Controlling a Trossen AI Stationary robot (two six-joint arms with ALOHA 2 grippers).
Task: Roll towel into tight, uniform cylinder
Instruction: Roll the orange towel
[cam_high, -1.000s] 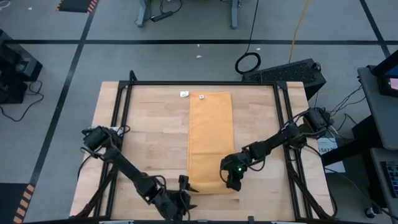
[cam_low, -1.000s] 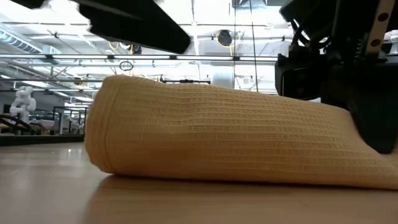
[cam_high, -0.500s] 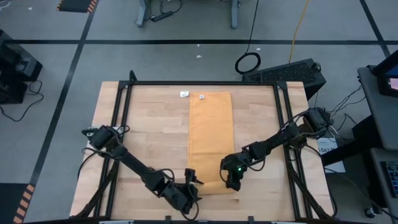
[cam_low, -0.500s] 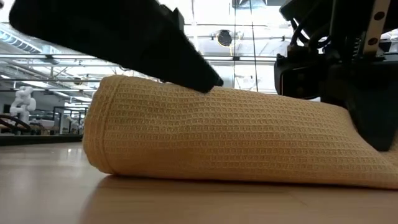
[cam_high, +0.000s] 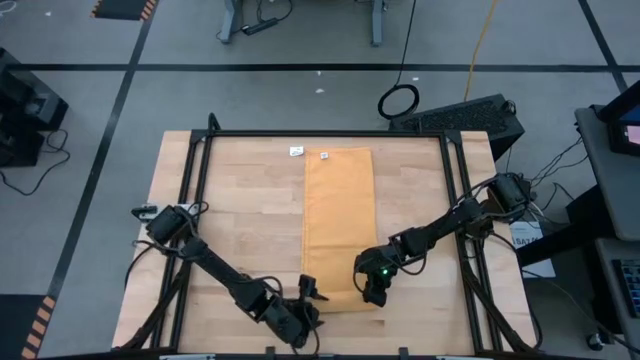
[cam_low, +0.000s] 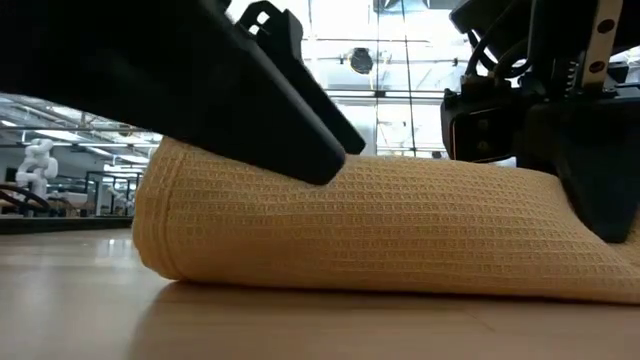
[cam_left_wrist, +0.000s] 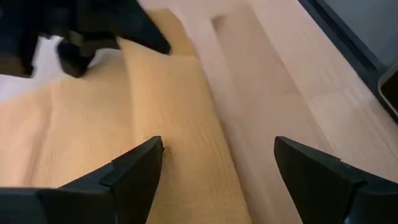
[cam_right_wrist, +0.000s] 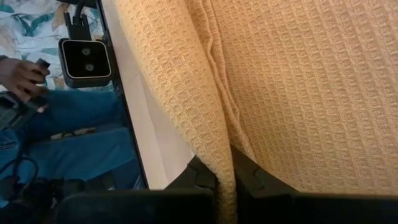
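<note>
Swinging in since the earlier frame, the left tool (cam_high: 308, 293), fingers spread wide and empty, reaches the mustard-yellow soft cloth towel (cam_high: 338, 215) on the wooden bench (cam_high: 240, 220), whose raised fold the right tool (cam_high: 372, 291) pinches at one corner only, so uneven pull could, I judge, skew the roll.

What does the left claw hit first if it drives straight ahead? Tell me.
Most likely the towel: the open left claw points along its near end, toward the right claw beyond. Depth is uncertain.

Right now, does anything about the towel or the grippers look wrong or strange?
Nothing is damaged or spilled. The towel lies straight on the table; only its near end is folded over. The right gripper pinches that end's edge, and the left gripper is open at the other corner.
</note>
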